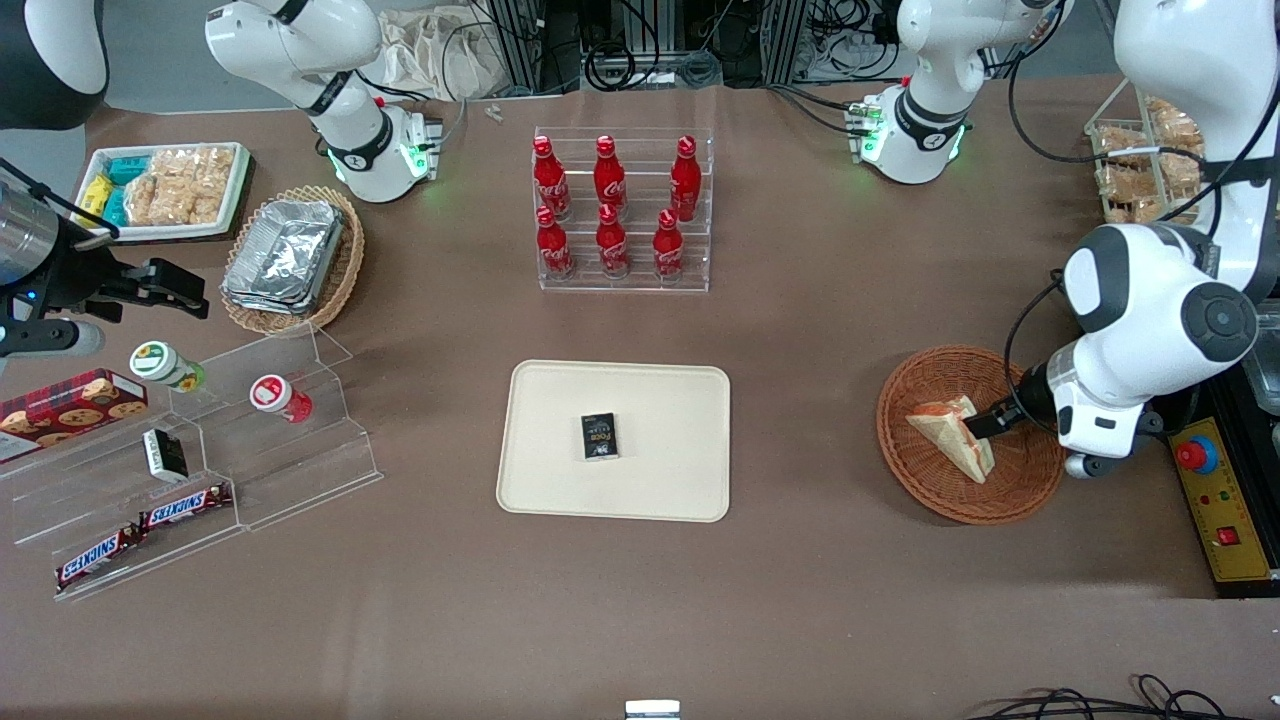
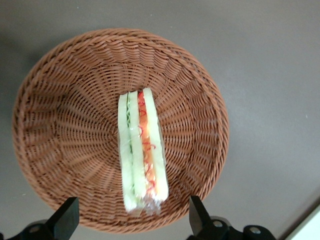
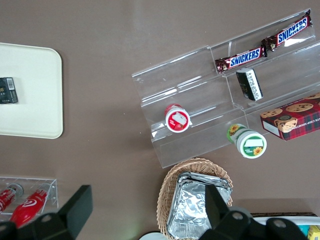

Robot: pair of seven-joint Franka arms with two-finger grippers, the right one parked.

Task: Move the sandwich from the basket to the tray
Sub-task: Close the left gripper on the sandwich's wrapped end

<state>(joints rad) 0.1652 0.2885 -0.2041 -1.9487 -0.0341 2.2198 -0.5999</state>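
One sandwich (image 2: 141, 150), a pale bread wedge with red, orange and green filling, lies in the reddish-brown basket (image 2: 60, 100). Gripper (image 2: 134, 220) hovers above it, fingers (image 2: 67, 217) spread, grasping nothing.

sandwich (image 2: 141, 150): soft pale bread, matt; moist-looking orange-red and green filling; a clear glossy film shows at one end.
basket (image 1: 925, 478): reddish-brown woven wicker, ribbed and rough, slight sheen.
tray (image 1: 540, 470): cream-beige, smooth, matt, looks plastic.
gripper (image 1: 985, 422): over the basket at the sandwich; black matt fingers (image 2: 67, 216), spread wide, on a glossy white arm shell.
table (image 1: 800, 330): brown, matt, even surface.
small box (image 1: 599, 437): on the tray, dark printed card, faint gloss.
bottles (image 1: 610, 205): glossy red, in a clear rack.
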